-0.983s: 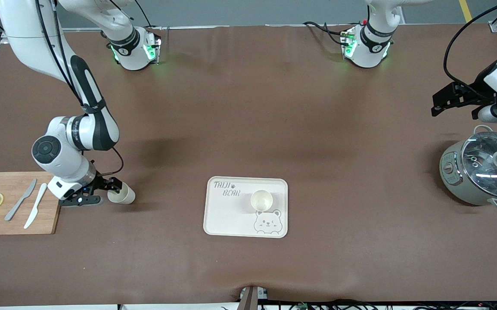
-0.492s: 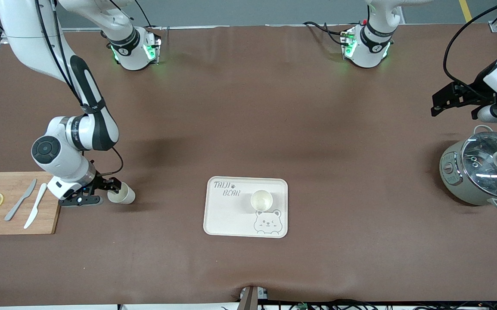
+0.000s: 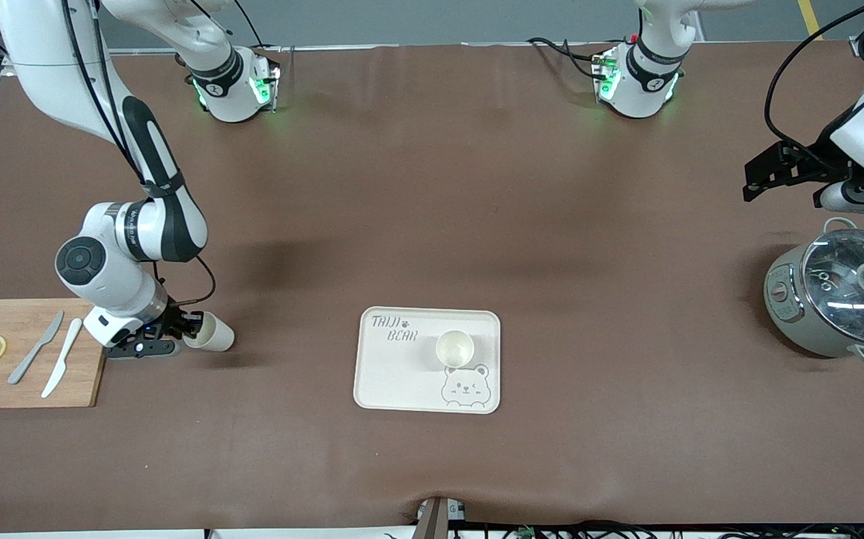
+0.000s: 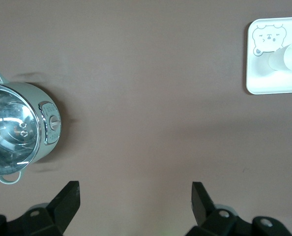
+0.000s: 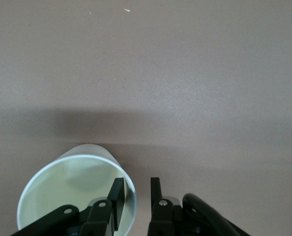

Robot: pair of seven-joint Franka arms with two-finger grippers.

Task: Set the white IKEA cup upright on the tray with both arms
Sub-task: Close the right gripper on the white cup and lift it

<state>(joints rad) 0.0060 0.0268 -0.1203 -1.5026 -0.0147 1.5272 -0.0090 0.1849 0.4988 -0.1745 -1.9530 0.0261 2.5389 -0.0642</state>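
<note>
A white cup [image 3: 211, 335] stands upright on the brown table, between the wooden cutting board and the cream tray [image 3: 394, 374]. My right gripper [image 3: 191, 325] is low at its mouth. In the right wrist view the cup [image 5: 72, 184] opens toward the camera. My right gripper [image 5: 137, 189] straddles its wall with narrow jaws, one finger inside and one outside, with a small gap at the outer finger. A second white cup [image 3: 454, 348] stands upright on the tray. My left gripper [image 3: 758, 176] is open and empty in the air, over bare table beside the pot. It also shows in the left wrist view [image 4: 135, 201].
A wooden cutting board [image 3: 24, 374] with two knives and lemon slices lies at the right arm's end. A grey pot with a glass lid [image 3: 836, 299] stands at the left arm's end, also in the left wrist view [image 4: 18, 130]. The tray shows there too [image 4: 264, 83].
My right gripper is closing on the standing cup, one finger now inside its mouth, and the cup has shifted slightly. My left gripper has moved a little.
</note>
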